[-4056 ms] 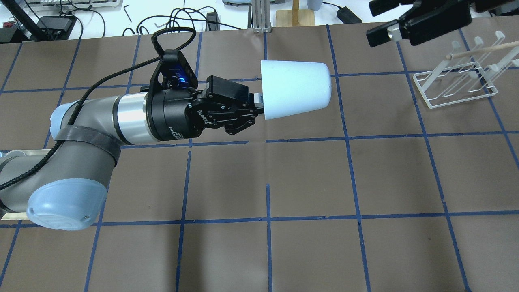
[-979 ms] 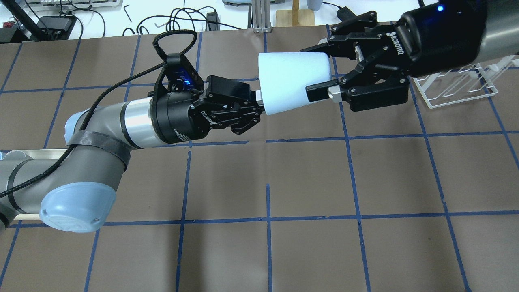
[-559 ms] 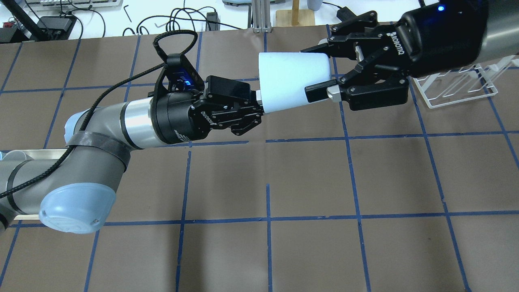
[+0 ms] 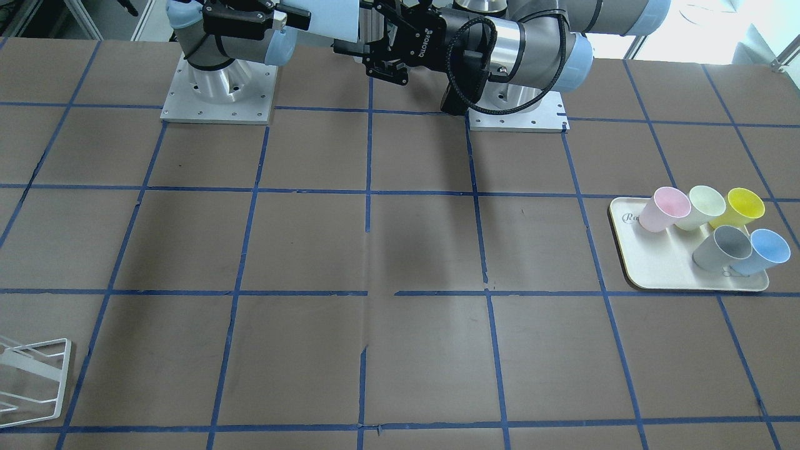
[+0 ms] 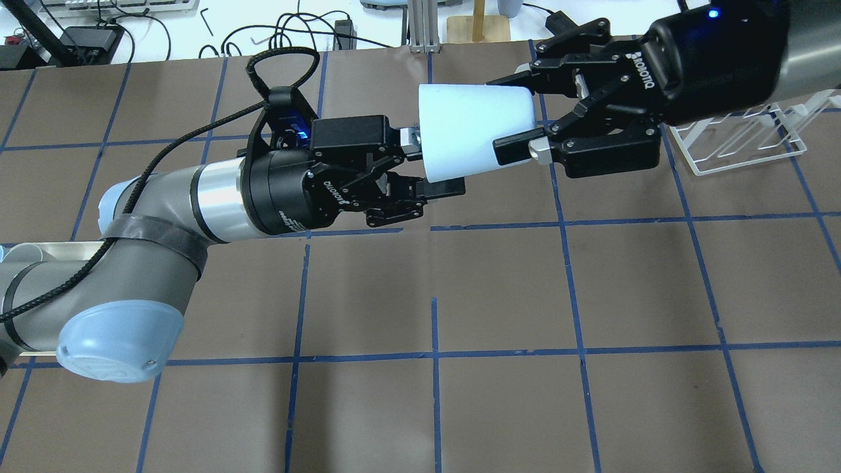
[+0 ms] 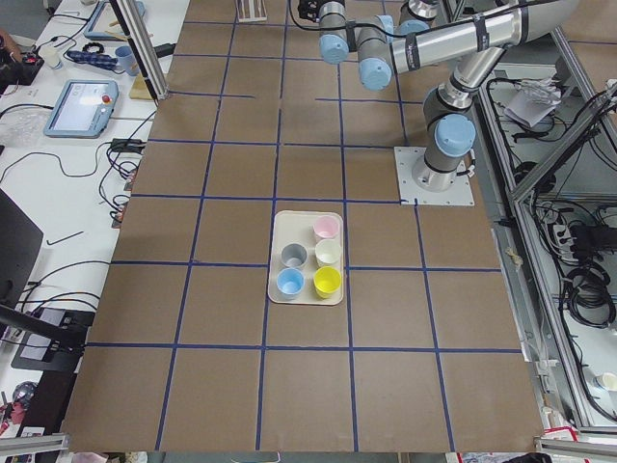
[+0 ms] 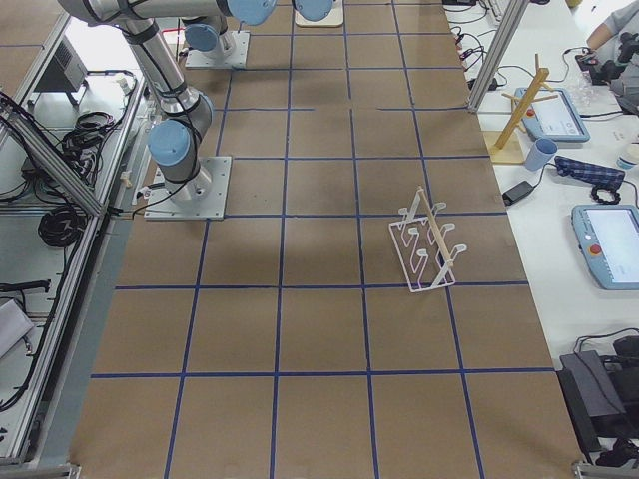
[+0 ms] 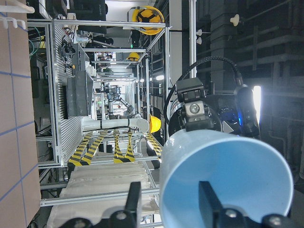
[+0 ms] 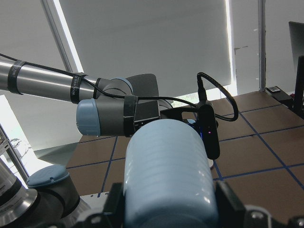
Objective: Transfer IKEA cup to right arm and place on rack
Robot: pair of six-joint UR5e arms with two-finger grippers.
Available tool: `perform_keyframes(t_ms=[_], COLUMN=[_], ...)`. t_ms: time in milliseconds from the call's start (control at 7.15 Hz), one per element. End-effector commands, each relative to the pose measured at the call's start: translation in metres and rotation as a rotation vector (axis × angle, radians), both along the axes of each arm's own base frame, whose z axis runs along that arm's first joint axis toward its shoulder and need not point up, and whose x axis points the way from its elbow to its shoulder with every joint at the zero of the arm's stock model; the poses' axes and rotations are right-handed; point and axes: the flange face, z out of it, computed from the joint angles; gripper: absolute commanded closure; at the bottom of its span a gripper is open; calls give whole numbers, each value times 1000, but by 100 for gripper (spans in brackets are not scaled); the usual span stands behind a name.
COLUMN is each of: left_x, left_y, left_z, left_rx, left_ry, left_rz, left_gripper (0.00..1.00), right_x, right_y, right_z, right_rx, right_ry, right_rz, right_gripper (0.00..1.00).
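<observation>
The light blue IKEA cup (image 5: 470, 128) hangs on its side above the table, mouth toward the left arm. My right gripper (image 5: 493, 112) is shut on its narrow closed end, one finger above and one below. My left gripper (image 5: 427, 164) is open at the cup's rim. In the left wrist view one finger (image 8: 209, 204) is inside the mouth of the cup (image 8: 228, 175) and the other is outside. The right wrist view shows the cup (image 9: 166, 171) between that gripper's fingers. The white wire rack (image 5: 742, 141) stands on the table behind the right gripper.
A cream tray (image 4: 656, 275) on the robot's left side holds several cups, among them a second light blue cup (image 4: 765, 250). The rack also shows in the exterior right view (image 7: 429, 249). Cables and a wooden stand (image 5: 478, 26) lie beyond the table's far edge.
My left gripper has opened and let go of the cup's rim. My right gripper, far from the cup four seconds ago, has shut on its closed end. The cup has not moved.
</observation>
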Motion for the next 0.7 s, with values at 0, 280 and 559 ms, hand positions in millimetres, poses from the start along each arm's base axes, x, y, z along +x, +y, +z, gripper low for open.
perform_keyframes(t_ms=[0,280,559], left_x=[6,17,31], left_y=[-3,-7,-13], left_z=[1,-13,-14], left_rx=[29,51,151], left_ry=[-9,-140,-212], left_rz=[8,13,28], left_gripper=[0,0,0], right_x=[-1,-20,-71], right_y=[-2,-7,-25], right_z=[4,0,-8], right_rx=[-13,6,-44], right_ry=[11,44,168], right_rz=[5,-20,-69], right_gripper=[62,62,63])
